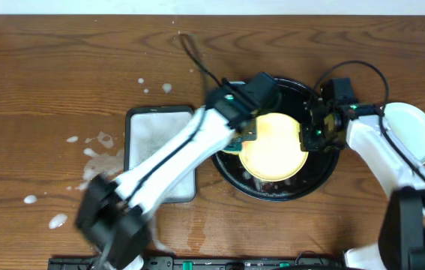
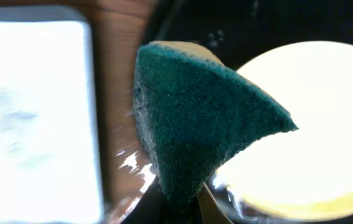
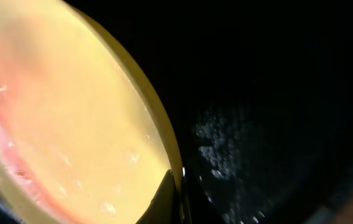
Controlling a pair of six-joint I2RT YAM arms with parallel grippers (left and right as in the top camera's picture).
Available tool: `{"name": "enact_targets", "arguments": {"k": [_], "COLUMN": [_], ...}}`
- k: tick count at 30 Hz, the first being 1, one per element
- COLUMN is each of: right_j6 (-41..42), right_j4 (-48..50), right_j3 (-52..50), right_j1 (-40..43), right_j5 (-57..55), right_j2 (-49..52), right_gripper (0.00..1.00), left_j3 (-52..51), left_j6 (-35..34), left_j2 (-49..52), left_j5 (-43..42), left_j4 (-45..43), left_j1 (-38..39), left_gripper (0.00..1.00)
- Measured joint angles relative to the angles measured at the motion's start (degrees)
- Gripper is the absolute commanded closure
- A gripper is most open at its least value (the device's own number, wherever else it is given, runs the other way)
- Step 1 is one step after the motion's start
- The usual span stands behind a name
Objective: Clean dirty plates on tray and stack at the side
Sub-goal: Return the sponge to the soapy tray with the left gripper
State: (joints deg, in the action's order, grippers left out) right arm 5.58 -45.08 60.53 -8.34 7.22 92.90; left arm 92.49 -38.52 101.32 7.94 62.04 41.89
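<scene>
In the overhead view the tray (image 1: 324, 169) sits right of centre on the wooden surface (image 1: 47, 67). The yellow plate (image 1: 272, 146) lies inside it and covers part of its floor.

The left arm (image 1: 167, 161) reaches up from the lower left of the frame, and the left jaws meet the plate's left edge. They are clamped on a green sponge (image 2: 201, 118). In the left wrist view the sponge fills the middle of the frame, with its pointed corner over the plate's (image 2: 307, 124) left rim. The black tray (image 2: 257, 18) is dark behind it at the top.

The right arm (image 1: 384, 161) comes in from the lower right of the overhead frame, and the right jaws sit at the plate's right edge. In the right wrist view the plate (image 3: 70, 124) fills the left half. Its rim runs diagonally down to bottom centre, where the right jaws are clamped on it. One finger (image 3: 162, 198) lies on the plate's inner face. A red smear (image 3: 8, 143) shows near the left edge of that frame. The wet tray floor (image 3: 276, 93) is black to the right.

A white dish (image 1: 148, 135) lies just left of the tray, partly under the left arm. A pale plate (image 1: 414, 131) rests on the surface at the right edge of the frame, off the tray. Water splashes (image 1: 96, 154) mark the wood at the left.
</scene>
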Motion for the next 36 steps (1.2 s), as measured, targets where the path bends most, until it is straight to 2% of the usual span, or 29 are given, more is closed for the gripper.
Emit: {"name": "enact_targets", "arguments": {"k": [7,11,15,17,21,22,30,36], "right_j6": [2.8,4.4,4.9,4.9,3.1,2.6,-1.8,-4.8], "right_j4": [-3.1,-3.5,-3.3,-3.3,-3.3,-3.4,-3.6,-3.8], "right_j3": [0.0,0.0,-0.1,-0.1,-0.1,-0.1,-0.1,-0.1], "right_j1": [-9.4,-15.3,-20.3,-22.3,-26.0,-26.7,-34.9,-38.5], "right_j5": [-15.8,-25.6,-33.3,-36.3,-40.0,-40.9,-51.0,-57.1], "right_j2": [-8.7,-13.0,-17.4,-19.4,-22.4,-22.7,-23.0,-22.2], "right_gripper": [0.99,0.99,0.99,0.99,0.99,0.99,0.99,0.99], "left_j3": [-0.6,-6.2,-14.2,-17.5,-21.3,-21.6,-21.8,-21.8], "left_j6": [1.1,1.2,3.7,5.5,8.8,9.2,11.8,12.2], "left_j2": [-8.7,-11.1,-11.4,-11.4,-11.4,-11.4,-12.9,-21.5], "left_j5": [3.8,4.7,3.1,1.2,-2.1,-2.6,-4.2,-4.6], "left_j4": [11.4,11.5,6.9,4.0,0.8,0.6,0.3,0.5], "left_j1": [-8.7,-15.2,-20.5,-21.9,-23.3,-23.4,-23.8,-23.8], "left_gripper": [0.92,0.92,0.92,0.86,0.53,0.49,0.38,0.29]}}
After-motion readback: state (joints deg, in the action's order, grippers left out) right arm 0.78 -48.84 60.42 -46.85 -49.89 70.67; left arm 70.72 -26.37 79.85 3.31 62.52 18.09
